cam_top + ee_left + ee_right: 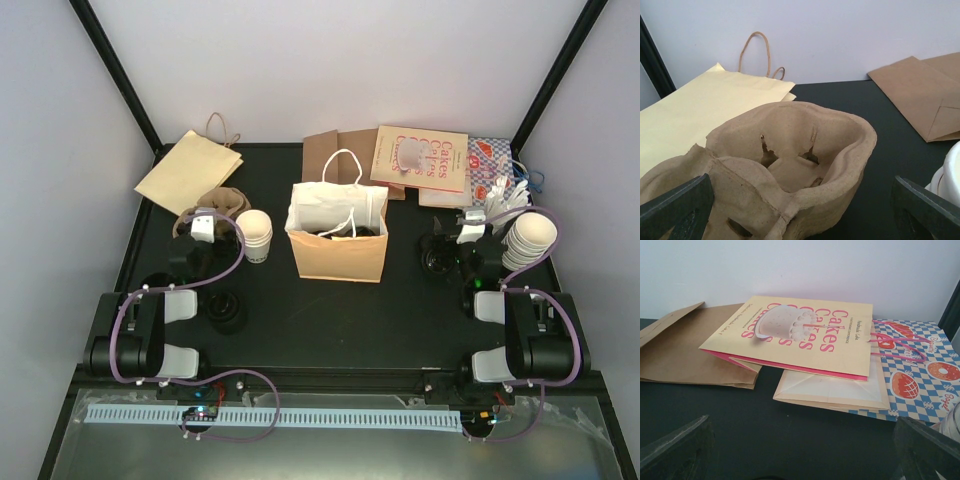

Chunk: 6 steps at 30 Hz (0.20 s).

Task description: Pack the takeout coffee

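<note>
A tan paper bag with white handles stands open mid-table. Something dark lies inside its mouth; I cannot tell whether that is the takeout coffee, and no lidded white cup shows plainly elsewhere. My left gripper is open, its dark fingers standing wide on either side of the brown pulp cup tray without touching it. My right gripper is open over bare black table, nothing between its fingers, and faces the flat printed bags.
A stack of lidless white cups stands right of the tray, and another stack at the far right. Black lids sit left of the right gripper. Flat bags lie along the back: yellow, brown, "Cakes", checked.
</note>
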{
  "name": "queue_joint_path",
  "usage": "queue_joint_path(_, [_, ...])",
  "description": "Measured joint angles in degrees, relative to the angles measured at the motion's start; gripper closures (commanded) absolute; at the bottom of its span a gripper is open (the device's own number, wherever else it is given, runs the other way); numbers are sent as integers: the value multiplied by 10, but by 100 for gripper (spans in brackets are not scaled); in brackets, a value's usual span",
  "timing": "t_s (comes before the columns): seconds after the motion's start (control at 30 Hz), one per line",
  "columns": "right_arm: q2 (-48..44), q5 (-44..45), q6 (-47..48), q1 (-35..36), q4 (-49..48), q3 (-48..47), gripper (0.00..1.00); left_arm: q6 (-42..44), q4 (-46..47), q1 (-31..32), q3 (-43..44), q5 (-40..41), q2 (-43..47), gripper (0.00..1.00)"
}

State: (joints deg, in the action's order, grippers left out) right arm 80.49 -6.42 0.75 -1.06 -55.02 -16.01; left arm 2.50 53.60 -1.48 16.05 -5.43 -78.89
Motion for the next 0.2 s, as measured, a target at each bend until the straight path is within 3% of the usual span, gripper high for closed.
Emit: queue_joint_path(0.2, [0, 0, 0, 0, 0, 0, 0, 4, -2, 0, 0, -2, 0, 1])
